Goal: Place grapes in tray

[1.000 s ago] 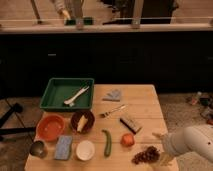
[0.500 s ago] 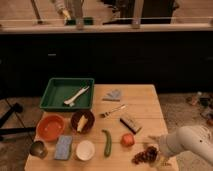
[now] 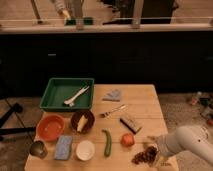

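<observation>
White arm (image 3: 189, 141) reaches low from the right, end effector (image 3: 156, 151) at grapes (image 3: 144, 156); grip unclear.

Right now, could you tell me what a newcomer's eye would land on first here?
The big green tray at the far left of the table, holding one pale utensil. Then the white arm at the near right, its gripper right by the dark grapes.

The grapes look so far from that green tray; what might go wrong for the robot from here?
The grapes lie near the front edge of the table with the gripper right beside them, so a clumsy grasp might nudge them off. The tray sits at the opposite corner; a loosely held bunch could drop onto the red fruit or dark bowl on the way.
</observation>
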Controlling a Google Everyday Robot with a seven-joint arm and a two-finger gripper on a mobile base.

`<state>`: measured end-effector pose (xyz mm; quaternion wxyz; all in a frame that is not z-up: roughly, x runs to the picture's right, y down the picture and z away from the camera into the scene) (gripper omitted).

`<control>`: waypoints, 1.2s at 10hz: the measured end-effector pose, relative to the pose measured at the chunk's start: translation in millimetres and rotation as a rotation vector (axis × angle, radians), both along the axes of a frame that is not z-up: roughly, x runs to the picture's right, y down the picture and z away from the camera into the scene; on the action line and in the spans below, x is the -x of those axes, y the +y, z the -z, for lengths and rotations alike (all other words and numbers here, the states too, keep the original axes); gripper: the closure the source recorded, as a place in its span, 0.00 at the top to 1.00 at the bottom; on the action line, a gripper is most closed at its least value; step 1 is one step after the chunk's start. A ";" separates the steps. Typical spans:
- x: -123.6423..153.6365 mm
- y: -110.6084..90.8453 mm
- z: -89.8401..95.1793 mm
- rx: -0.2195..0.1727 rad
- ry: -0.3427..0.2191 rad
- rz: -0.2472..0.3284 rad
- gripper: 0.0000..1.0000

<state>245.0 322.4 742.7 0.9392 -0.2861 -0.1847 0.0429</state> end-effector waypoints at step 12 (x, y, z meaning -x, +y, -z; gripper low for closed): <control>3.2 4.9 -7.4 -0.009 -0.002 0.016 0.42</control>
